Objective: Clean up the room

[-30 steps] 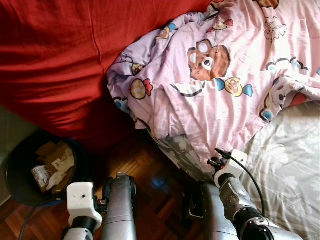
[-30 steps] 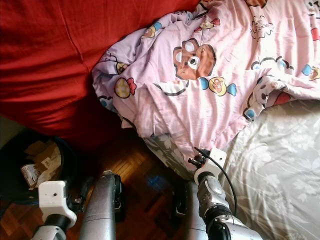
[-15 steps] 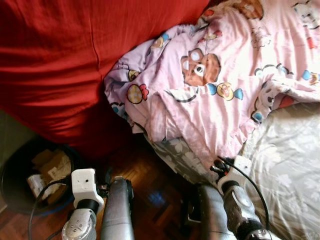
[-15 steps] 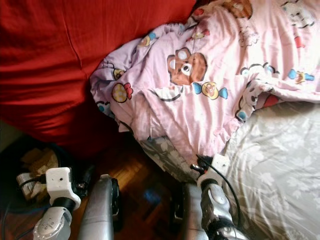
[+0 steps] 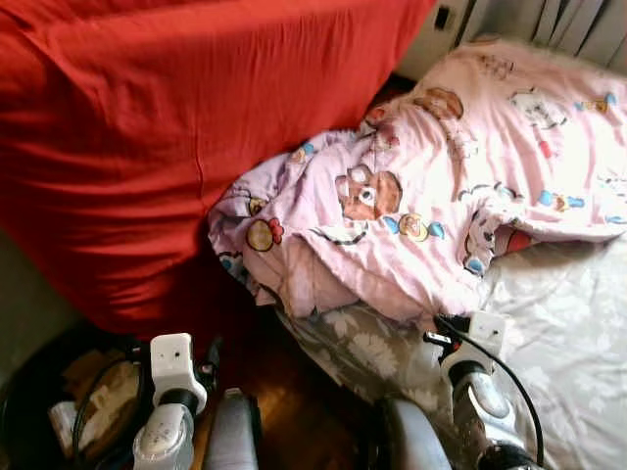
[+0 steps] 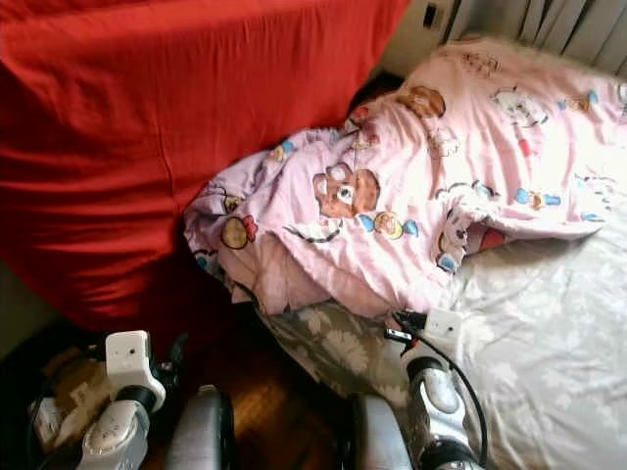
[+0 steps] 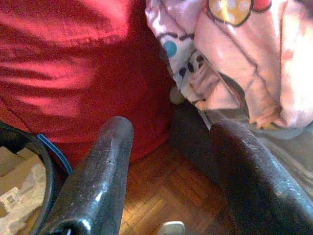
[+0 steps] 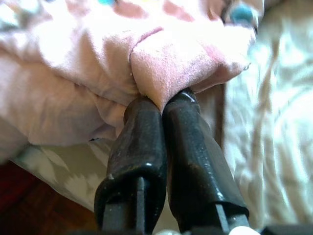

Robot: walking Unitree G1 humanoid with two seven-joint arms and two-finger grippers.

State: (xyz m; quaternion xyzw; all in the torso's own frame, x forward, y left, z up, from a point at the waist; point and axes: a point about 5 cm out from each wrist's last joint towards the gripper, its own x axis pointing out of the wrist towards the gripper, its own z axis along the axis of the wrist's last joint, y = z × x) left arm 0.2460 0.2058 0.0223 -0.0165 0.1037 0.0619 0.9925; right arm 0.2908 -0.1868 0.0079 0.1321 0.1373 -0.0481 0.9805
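Observation:
A pink blanket (image 5: 392,225) printed with bears and sweets lies crumpled on a bed with a grey flowered sheet (image 5: 568,323). Its near hem hangs just over the bed's edge. My right gripper (image 8: 161,103) is shut on a fold of that pink hem, at the bed's near edge where my right arm (image 5: 475,392) reaches. My left gripper (image 7: 173,127) is open and holds nothing. It hangs low over the wooden floor (image 7: 161,196), between a red cushion (image 7: 73,63) and the blanket's drooping corner (image 7: 220,63).
A big red cushion (image 5: 176,127) leans along the left and touches the blanket. A black bin (image 5: 39,392) with cardboard scraps stands at the lower left beside my left arm. A wall socket (image 5: 443,17) and pale curtain folds (image 5: 558,24) are behind the bed.
The whole view has tilted up, showing more of the bed and the wall. My right arm has risen with the blanket hem. My left wrist has moved level beside the bin.

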